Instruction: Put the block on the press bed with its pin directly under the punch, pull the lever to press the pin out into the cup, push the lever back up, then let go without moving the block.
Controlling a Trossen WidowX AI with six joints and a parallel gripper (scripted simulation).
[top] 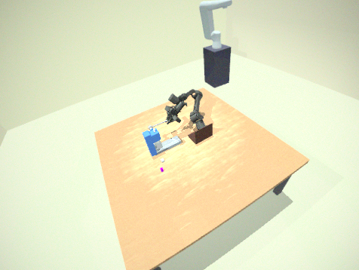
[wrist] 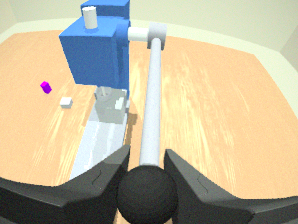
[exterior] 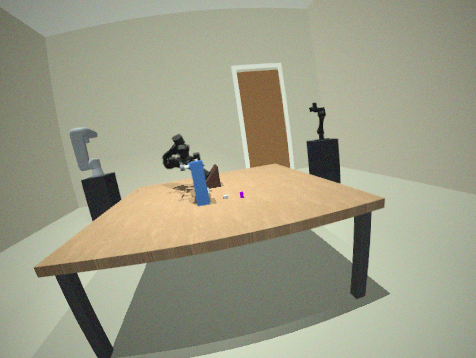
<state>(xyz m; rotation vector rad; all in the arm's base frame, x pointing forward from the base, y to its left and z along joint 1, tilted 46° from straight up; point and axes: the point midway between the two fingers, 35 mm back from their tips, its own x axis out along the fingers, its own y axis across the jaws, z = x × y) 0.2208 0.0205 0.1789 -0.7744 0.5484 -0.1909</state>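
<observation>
My lever [top: 159, 124] [wrist: 152, 100] is a slim pale-grey rod with a black ball at its end, shut between my jaws. The blue press [top: 151, 142] [exterior: 199, 183] [wrist: 96, 50] stands upright. Before me, the pale-grey block [top: 158, 145] [wrist: 111, 108] sits on its light-grey bed [top: 171, 143] [wrist: 99, 145], beneath the blue head.

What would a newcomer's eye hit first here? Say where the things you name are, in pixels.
Probably the bright blue press [top: 147, 139] [exterior: 199, 183] [wrist: 95, 52], upright on the wooden table [top: 226, 170] [exterior: 240, 220] [wrist: 215, 130]. Next, the black arm's gripper [top: 169, 121] [wrist: 147, 152], shut on the long grey lever [top: 160, 124] [wrist: 153, 100] that reaches out from the press's side. Then the tiny magenta piece [top: 162, 170] [exterior: 242, 195] [wrist: 46, 87], lying on the table near a small white cube [top: 163, 161] [exterior: 225, 197] [wrist: 66, 103].
</observation>
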